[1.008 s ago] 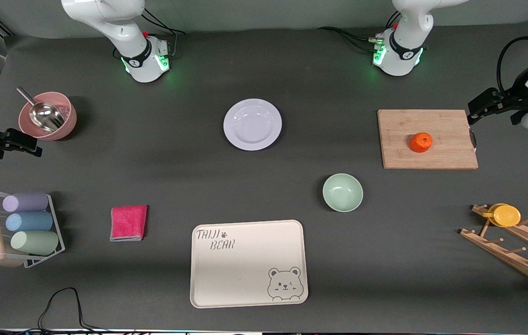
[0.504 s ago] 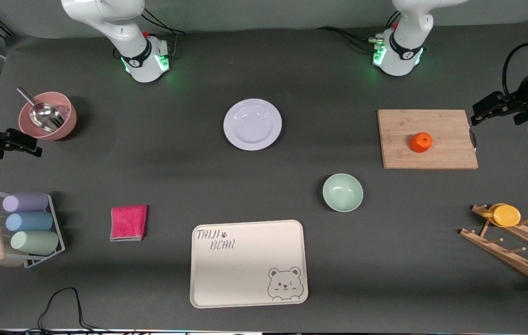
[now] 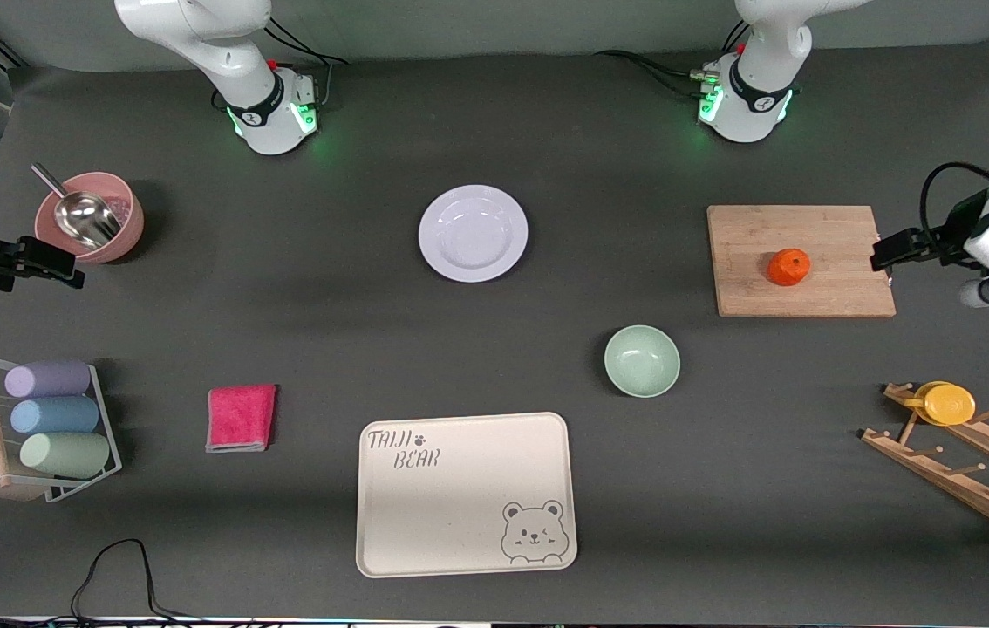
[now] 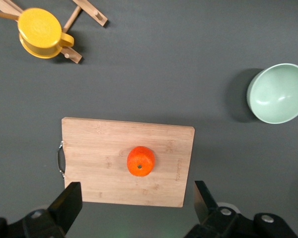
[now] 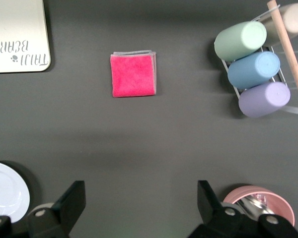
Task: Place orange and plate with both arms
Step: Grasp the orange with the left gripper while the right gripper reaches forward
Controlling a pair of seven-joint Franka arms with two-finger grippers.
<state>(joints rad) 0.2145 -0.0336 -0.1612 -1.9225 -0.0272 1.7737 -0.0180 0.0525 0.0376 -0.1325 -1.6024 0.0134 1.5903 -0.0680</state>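
Left gripper (image 4: 134, 208) over cutting board (image 4: 104, 144) edge, fingers spread; right gripper (image 5: 139, 208) beside pink bowl (image 5: 268, 198), fingers spread.

Left gripper (image 3: 883, 251) shifted down from the upper corner of the cutting board (image 3: 804, 260) at the left arm's end to hover, fingers spread, beside its handle edge, level with the orange (image 3: 788, 266). Right gripper (image 3: 67, 266) hovers beside the pink bowl (image 3: 90, 216), fingers wide apart.
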